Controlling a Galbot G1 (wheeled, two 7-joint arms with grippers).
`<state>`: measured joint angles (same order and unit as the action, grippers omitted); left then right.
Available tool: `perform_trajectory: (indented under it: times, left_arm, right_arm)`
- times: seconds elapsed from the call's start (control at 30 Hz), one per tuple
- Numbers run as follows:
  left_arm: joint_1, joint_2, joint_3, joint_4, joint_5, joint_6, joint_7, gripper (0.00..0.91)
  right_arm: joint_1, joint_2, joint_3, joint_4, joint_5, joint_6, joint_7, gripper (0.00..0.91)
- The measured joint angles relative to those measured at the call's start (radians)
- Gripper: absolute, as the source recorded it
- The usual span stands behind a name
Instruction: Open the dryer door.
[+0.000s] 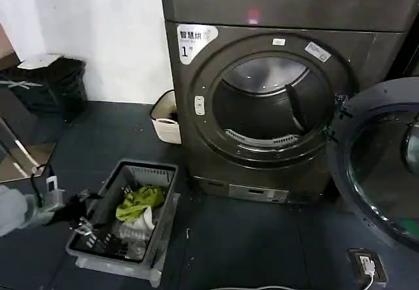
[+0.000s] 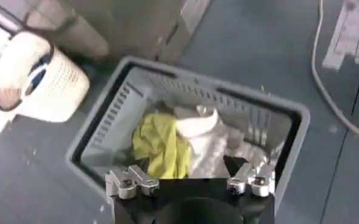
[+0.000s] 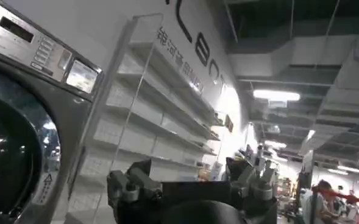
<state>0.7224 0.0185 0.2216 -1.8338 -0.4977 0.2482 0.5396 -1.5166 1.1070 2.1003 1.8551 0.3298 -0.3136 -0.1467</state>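
Note:
The dryer door point(image 1: 383, 165) stands swung wide open at the right, its dark inner side and tinted glass facing me. It belongs to the dark grey machine with the white "1" sticker point(image 1: 194, 41), whose drum opening point(image 1: 272, 103) is uncovered. My left gripper point(image 1: 82, 215) hangs low at the left over a grey laundry basket point(image 1: 167, 172), far from the door. In the left wrist view the left gripper point(image 2: 191, 182) is open above yellow and white clothes point(image 2: 179, 143), holding nothing. My right gripper point(image 3: 188, 179) is open and empty, facing shelves.
A white perforated bin point(image 1: 163, 123) stands beside the dryer's left corner. A black bin point(image 1: 52, 87) sits by the left wall. A power strip point(image 1: 366, 264) and cable lie on the floor under the open door. A second machine's front point(image 3: 21, 122) is close to the right gripper.

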Motion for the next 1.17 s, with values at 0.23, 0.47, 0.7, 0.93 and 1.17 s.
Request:
perform_trajectory:
  times: [0.23,0.47,0.7,0.93,1.17]
  left_arm:
    - [-0.004,0.003,-0.006,0.016,0.056,0.002,0.008,0.907]
    - [-0.005,0.002,-0.006,0.014,0.055,0.003,0.01,0.907]
    - [-0.003,0.004,-0.005,0.02,0.063,-0.028,0.01,0.907]
    - [-0.002,0.008,-0.004,0.017,0.074,-0.037,0.011,0.907]
    - [-0.002,0.014,-0.003,0.017,0.083,-0.039,0.016,0.907]
  right_arm:
    - [-0.002,0.002,0.0,0.0,0.001,0.0,-0.001,0.907]
    - [-0.01,0.003,0.012,0.002,0.002,0.0,-0.003,0.907]
    - [-0.013,0.009,0.016,0.003,0.002,0.0,-0.003,0.907]
    - [-0.016,0.013,0.017,0.005,0.002,0.0,-0.005,0.907]
    - [-0.014,0.013,0.02,0.006,0.001,-0.002,-0.005,0.907]
